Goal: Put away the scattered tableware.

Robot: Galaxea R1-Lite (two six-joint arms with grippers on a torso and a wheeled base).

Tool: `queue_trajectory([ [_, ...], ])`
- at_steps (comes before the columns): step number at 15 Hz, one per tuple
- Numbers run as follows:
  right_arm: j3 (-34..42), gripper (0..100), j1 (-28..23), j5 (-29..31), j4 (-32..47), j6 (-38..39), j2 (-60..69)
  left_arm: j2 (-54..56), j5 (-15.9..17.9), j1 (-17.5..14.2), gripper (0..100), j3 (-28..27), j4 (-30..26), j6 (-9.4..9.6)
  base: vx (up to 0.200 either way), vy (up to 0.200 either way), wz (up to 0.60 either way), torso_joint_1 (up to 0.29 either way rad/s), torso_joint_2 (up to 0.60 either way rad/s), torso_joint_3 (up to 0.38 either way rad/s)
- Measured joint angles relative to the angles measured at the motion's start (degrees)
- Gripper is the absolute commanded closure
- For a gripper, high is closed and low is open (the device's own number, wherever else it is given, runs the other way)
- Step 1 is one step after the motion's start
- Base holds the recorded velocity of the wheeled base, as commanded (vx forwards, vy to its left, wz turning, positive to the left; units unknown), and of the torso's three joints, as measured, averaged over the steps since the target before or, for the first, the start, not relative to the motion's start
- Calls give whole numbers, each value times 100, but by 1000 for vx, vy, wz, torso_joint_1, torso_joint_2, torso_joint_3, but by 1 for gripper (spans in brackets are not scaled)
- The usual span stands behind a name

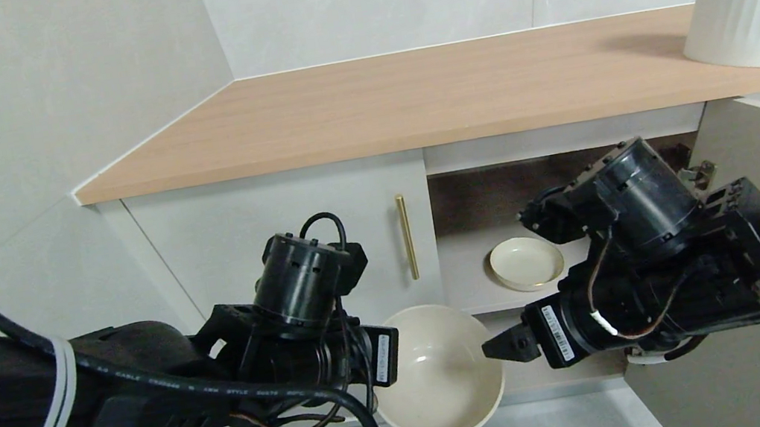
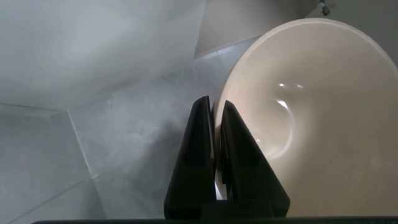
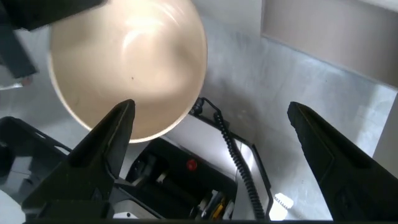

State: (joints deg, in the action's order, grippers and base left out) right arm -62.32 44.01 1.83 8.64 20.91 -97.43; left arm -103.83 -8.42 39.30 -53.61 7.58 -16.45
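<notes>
We have the left tool clenched on the rim of the cream bowl, one finger inside the wall and one outside. The bowl hangs in the air above the floor, mouth up, in front of the cupboard and just past the edge of the closed door with its brass handle. The right tool is released, its fingers spread wide, just beside the far side of the bowl's rim; we cannot tell whether it touches.

A small dish already lies on the shelf inside the open half, near the front edge and toward the left end. The wooden tabletop above carries no tableware that we can see.

We judge the step in hand to be bringing the bowl onto that shelf. A pinch on one side of the rim is a weak hold, so we should move slowly and hold the bowl level. The right arm stands across the opening, so it should either draw aside or take the bowl by the opposite rim before the left lets go. We should lift over the shelf's front edge, stay off the door edge, and set the bowl on bare shelf beside the dish
</notes>
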Motion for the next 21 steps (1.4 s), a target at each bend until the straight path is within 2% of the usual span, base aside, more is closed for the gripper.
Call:
queue_trajectory([
  [8,-27,0,0,191,-361,35,-400,127,-105,132,100,28,-6,-9,0,0,0,0,0,0],
  [9,-20,100,0,200,-367,38,-434,138,-105,155,100,34,-4,-13,0,0,0,0,0,0],
  [21,-35,100,-18,196,-375,38,-580,157,-104,228,100,34,-1,-30,0,0,0,0,0,0],
])
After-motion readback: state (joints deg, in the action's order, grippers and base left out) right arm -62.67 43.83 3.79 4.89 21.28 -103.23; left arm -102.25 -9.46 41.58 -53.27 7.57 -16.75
